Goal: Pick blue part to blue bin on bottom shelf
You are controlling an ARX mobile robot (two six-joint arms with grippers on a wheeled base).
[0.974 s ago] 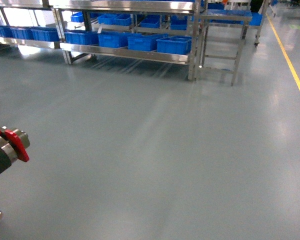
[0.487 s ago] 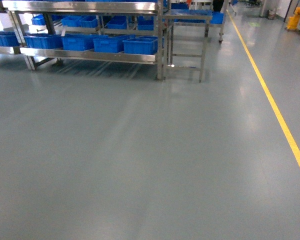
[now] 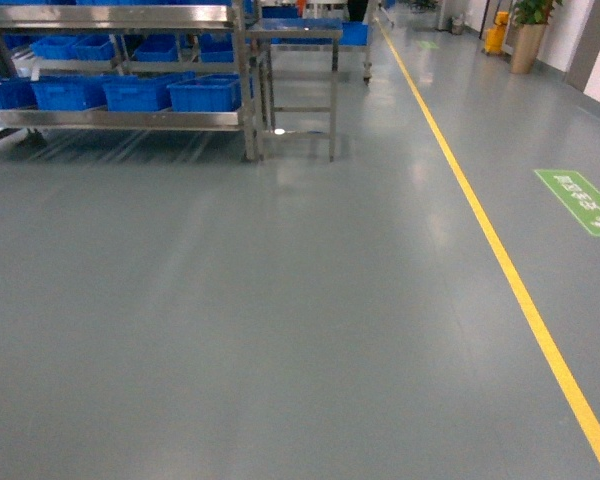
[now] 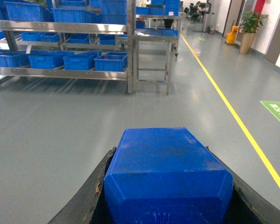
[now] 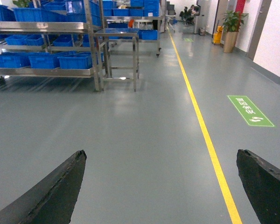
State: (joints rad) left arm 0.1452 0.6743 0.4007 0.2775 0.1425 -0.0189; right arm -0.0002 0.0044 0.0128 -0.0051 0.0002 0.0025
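In the left wrist view my left gripper (image 4: 161,151) is shut on the blue part (image 4: 168,172), a chunky blue plastic block wedged between the two black fingers. The right gripper (image 5: 161,154) stands open over bare grey floor, nothing between its fingers. Neither gripper shows in the head view. Far off at the upper left stands the steel rack; its bottom shelf (image 3: 130,119) carries a row of blue bins (image 3: 205,93). The same bottom shelf (image 4: 60,73) and blue bins (image 4: 111,61) show in the left wrist view, several metres ahead.
A small steel stand (image 3: 298,60) sits right of the rack. A yellow floor line (image 3: 500,260) runs up the right side, with a green floor sign (image 3: 578,200) beyond it. A potted plant (image 3: 528,35) and a yellow bucket (image 3: 495,38) stand far back.
The head view has swung to the right: the rack has slid to the left edge, the green sign has come in, and the arm part seen at the left has gone.
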